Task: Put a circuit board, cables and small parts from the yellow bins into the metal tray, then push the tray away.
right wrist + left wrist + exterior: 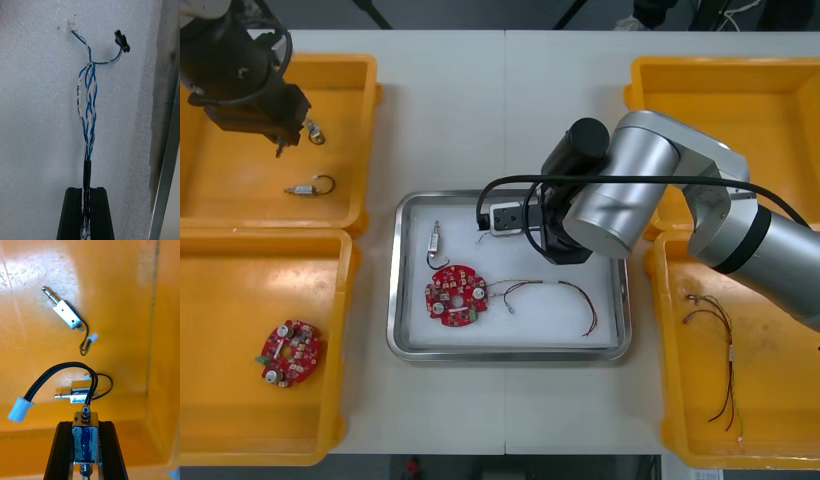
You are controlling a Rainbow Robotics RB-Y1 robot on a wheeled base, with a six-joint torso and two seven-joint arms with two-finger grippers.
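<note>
Cable (89, 112) points straight out from right claw (86, 192), along tray (165, 187) wall

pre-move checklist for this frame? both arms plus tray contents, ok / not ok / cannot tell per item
1. Right gripper jaws shut on the twisted blue and white cable: ok.
2. That cable is over the metal tray, inside its rim: ok.
3. Cable lying on the tray floor, ready for release: cannot tell.
4. Left gripper jaws shut on a small metal part, over the far left yellow bin: ok.
5. Circuit board and red and yellow cable already in the tray: ok.
</note>
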